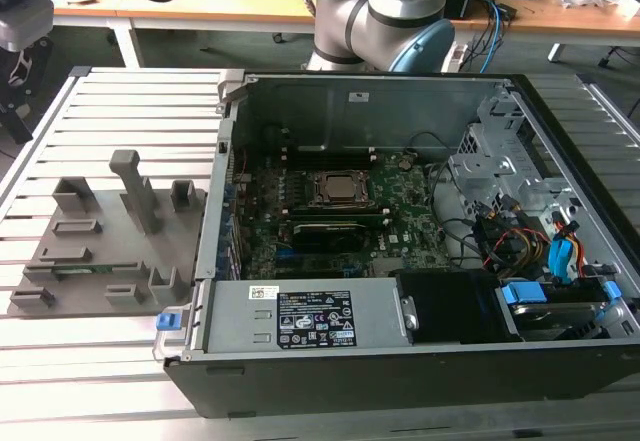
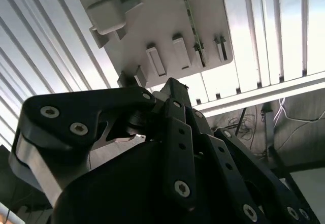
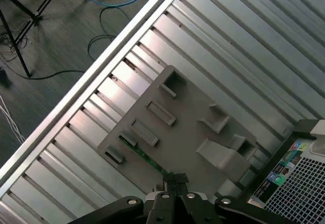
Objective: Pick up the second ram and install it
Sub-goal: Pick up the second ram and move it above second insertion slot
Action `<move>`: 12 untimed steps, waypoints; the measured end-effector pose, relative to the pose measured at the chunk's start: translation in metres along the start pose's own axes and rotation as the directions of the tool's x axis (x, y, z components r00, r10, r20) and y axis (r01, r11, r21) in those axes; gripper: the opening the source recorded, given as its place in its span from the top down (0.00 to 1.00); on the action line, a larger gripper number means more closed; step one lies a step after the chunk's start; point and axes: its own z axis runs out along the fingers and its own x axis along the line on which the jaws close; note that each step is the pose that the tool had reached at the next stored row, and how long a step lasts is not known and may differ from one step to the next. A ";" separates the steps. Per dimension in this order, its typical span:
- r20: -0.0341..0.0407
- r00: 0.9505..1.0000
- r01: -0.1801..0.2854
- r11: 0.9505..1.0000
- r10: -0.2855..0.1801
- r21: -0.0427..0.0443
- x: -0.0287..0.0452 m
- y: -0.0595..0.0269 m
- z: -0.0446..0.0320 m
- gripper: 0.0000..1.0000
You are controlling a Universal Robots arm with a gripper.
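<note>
Closed claw (image 3: 174, 179), grey tray (image 3: 188, 117) beyond, second ram (image 3: 144, 157) lying in it

The tray (image 1: 100, 246) is matt grey plastic, the ribbed table (image 1: 120, 111) bare satin metal, the hand (image 3: 172, 181) matt black.

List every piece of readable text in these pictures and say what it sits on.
Black label on the computer case's silver panel: too small to read.
White tag beside it: unreadable.
White sticker on the case's far wall: unreadable.
Coloured stickers on the case, first wrist view: blurred.
</note>
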 end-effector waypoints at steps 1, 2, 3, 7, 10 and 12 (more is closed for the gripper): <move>0.000 1.000 0.010 1.000 -0.010 0.000 0.0000 0.0000 0.0000 0.89; -0.001 1.000 0.019 1.000 -0.019 0.000 0.0000 0.0000 0.0000 0.89; -0.002 0.999 0.037 0.999 -0.037 -0.001 0.0000 0.0000 0.0000 0.89; -0.003 0.997 0.071 0.997 -0.071 -0.002 0.0000 0.0000 0.0000 0.89; -0.004 0.995 0.099 0.995 -0.099 -0.003 0.0000 0.0000 0.0000 0.89; -0.005 0.993 0.118 0.993 -0.118 -0.003 0.0000 0.0000 0.0000 0.89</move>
